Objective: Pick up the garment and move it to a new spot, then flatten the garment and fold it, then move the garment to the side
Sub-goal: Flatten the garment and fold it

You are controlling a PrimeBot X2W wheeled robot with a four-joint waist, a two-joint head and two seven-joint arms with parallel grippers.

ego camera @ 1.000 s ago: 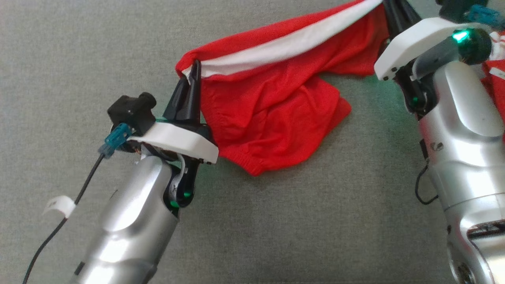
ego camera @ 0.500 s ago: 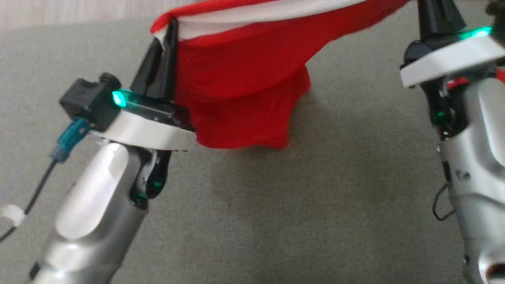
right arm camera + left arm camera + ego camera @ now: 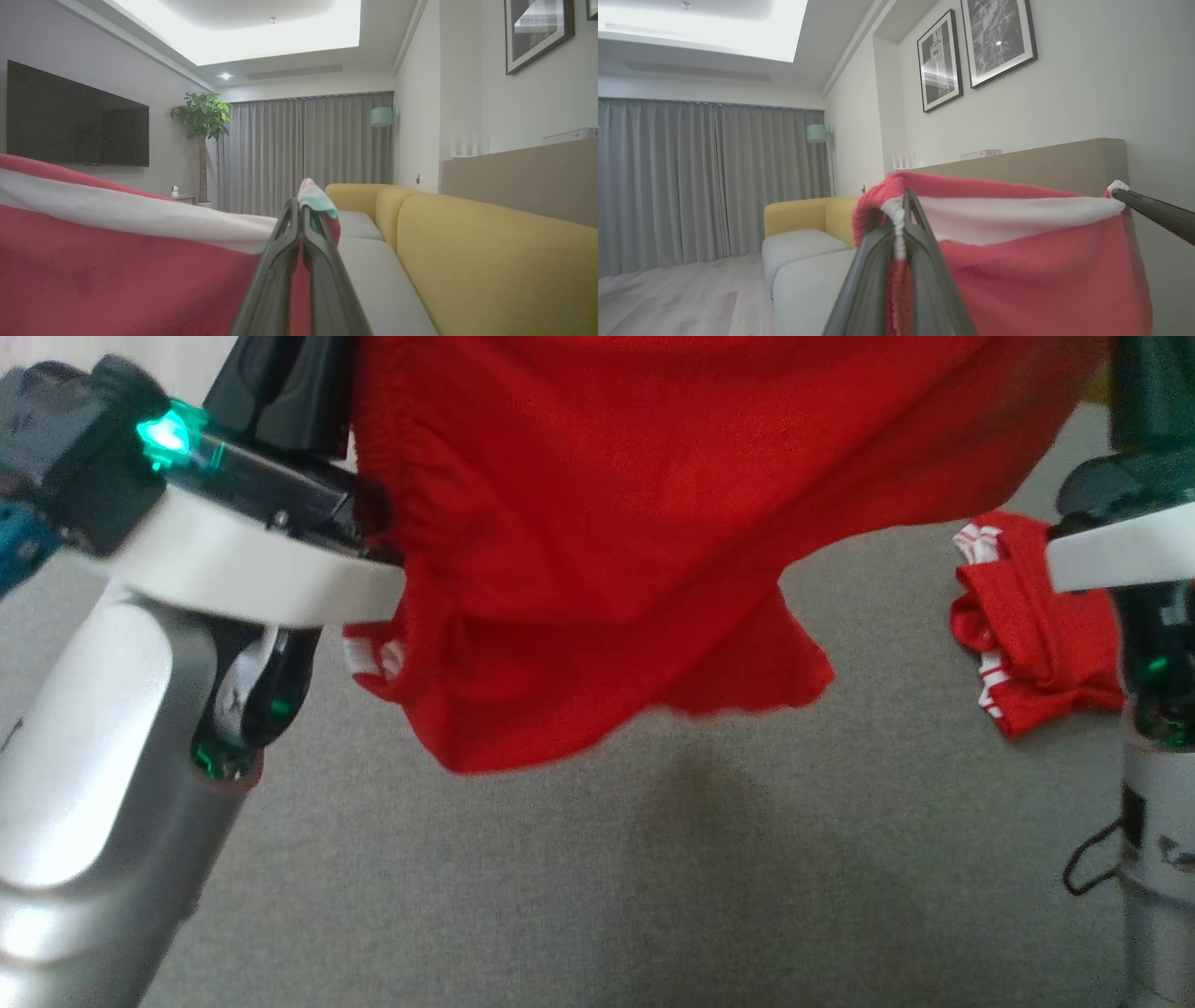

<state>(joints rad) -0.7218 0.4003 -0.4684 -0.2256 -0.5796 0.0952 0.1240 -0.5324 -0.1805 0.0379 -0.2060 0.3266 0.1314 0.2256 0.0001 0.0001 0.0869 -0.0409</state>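
**Garments (2).** One red garment (image 3: 607,504) with a white band along its top edge is suspended above the grey surface (image 3: 653,896), stretched between the two grippers. Its lower folds hang loose and cast a shadow on the surface. A second red garment (image 3: 1036,616) with white striped trim lies crumpled on the same surface at the right, well apart from the suspended one.

**Grippers (2).**
- Left gripper (image 3: 906,205): fingers pressed together on the left end of the white band (the cloth bunches over the fingertips).
- Right gripper (image 3: 299,205): fingers pressed together on the right end of the band, with a small tuft of fabric standing above the tips.

In the left wrist view the band runs taut from the left gripper to the dark finger (image 3: 1153,212) of the right gripper at the right edge.

**Surroundings.**
- One sofa (image 3: 490,261), yellow back and grey seat, on the far side of the garment.
- One wall television (image 3: 74,121).
- One potted plant (image 3: 201,116).
- One floor lamp (image 3: 817,133).
- Two framed pictures (image 3: 941,60) (image 3: 999,39), side by side on the wall.
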